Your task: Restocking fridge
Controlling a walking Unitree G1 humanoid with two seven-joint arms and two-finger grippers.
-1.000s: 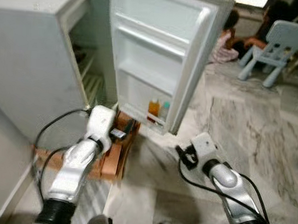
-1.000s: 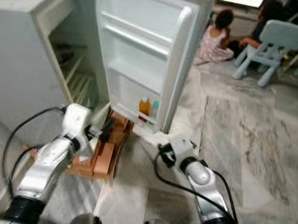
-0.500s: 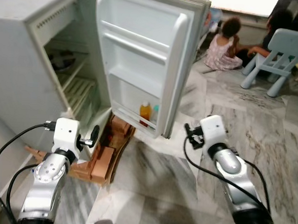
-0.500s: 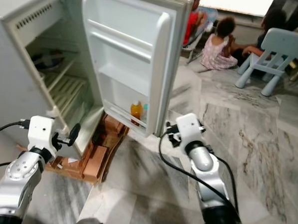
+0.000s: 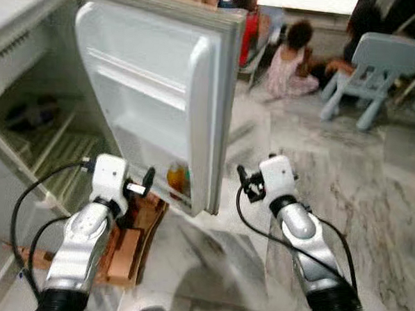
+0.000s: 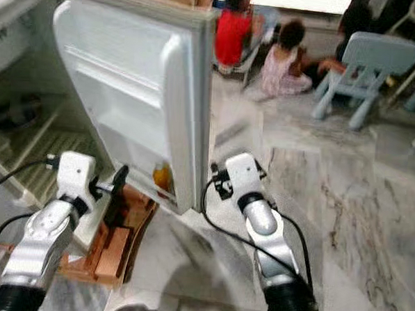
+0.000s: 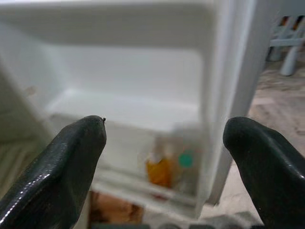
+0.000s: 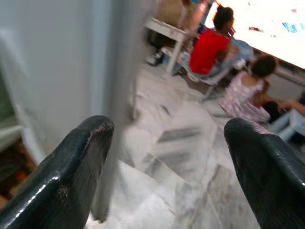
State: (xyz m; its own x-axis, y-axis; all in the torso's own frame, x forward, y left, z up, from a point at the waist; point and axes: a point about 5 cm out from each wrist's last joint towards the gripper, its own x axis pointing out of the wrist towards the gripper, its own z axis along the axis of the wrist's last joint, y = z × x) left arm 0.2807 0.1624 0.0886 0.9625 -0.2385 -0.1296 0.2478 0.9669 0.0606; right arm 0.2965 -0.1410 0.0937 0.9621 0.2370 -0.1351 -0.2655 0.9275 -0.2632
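Note:
The white fridge point(image 5: 11, 54) stands at the left with its door point(image 5: 141, 89) swung wide open. An orange bottle point(image 5: 176, 177) and a green-capped bottle point(image 7: 185, 161) stand on the door's lowest shelf. My left gripper point(image 5: 148, 180) is open and empty. It hovers just in front of that shelf, pointing at the bottles. My right gripper point(image 5: 242, 178) is also open and empty, and sits on the other side of the door's outer edge point(image 8: 119, 71). The wire shelves point(image 5: 58, 154) inside the fridge hold a dark item point(image 5: 30, 113).
Wooden blocks point(image 5: 130, 231) prop up the fridge's base just below my left arm. Several people point(image 5: 290, 57) sit on the floor at the back beside a pale blue child's chair point(image 5: 369, 63). Marble floor point(image 5: 380, 185) stretches out to the right.
The whole picture has shifted as the camera moved; the door is now nearer and more to the left. Both arms have come closer to the door's lower shelf and edge.

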